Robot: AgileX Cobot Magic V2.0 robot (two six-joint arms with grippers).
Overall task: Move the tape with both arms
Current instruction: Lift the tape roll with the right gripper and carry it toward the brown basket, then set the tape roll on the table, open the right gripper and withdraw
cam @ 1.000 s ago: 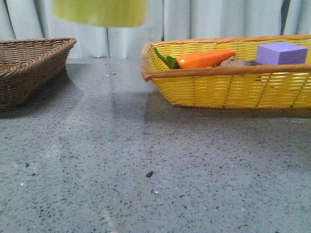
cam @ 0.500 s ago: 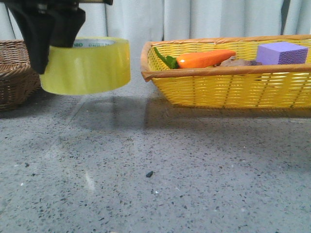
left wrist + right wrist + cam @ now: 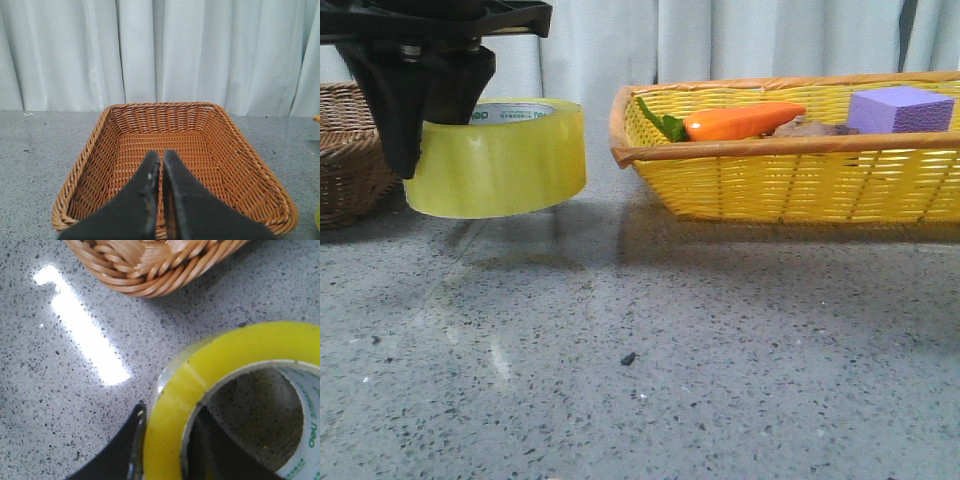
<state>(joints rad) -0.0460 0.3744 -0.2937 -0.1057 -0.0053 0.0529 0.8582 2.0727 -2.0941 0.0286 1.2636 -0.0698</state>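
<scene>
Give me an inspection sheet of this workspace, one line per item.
Surface: grey speckled table, a small dark speck on it.
Job's things: tape, just above the table between the two baskets.
Clutter: yellow basket holding a carrot, a purple block and a brownish thing too hidden to name; brown basket, nothing seen inside.
Grippers: right gripper shut on the tape, one finger outside the wall, one inside the core; left gripper shut, holding nothing, in front of the brown basket.
Cables: nothing seen.
Surroundings: pale curtain behind.
</scene>
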